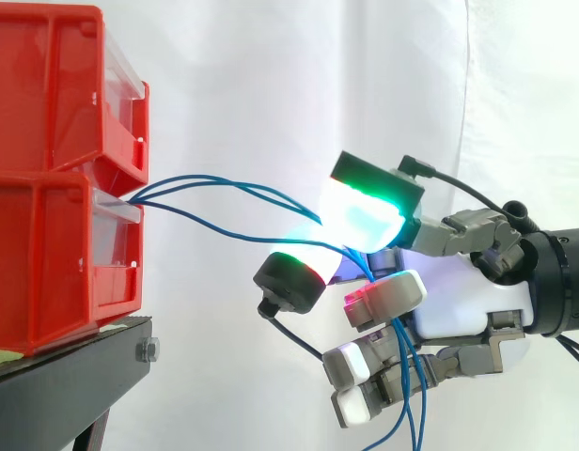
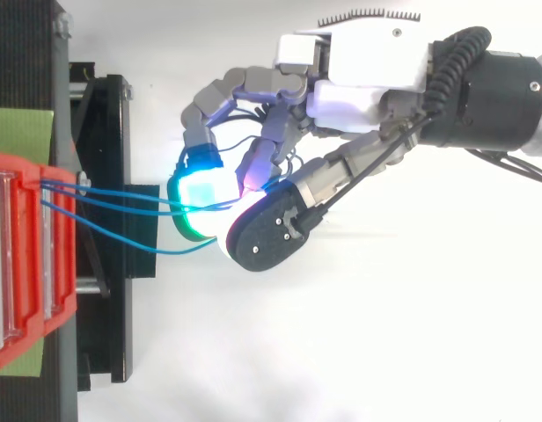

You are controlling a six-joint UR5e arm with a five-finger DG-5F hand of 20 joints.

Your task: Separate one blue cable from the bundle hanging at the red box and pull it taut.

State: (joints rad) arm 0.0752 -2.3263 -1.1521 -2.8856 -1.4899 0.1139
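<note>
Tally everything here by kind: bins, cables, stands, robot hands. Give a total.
red bins: 2
blue cables: 3
black stand: 1
hand: 1
Total: 7

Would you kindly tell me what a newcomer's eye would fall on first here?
First, the hand at centre right, its fingertips glowing green and cyan, curled round thin blue cables. These run left to the stacked red bins on a black stand.
</note>
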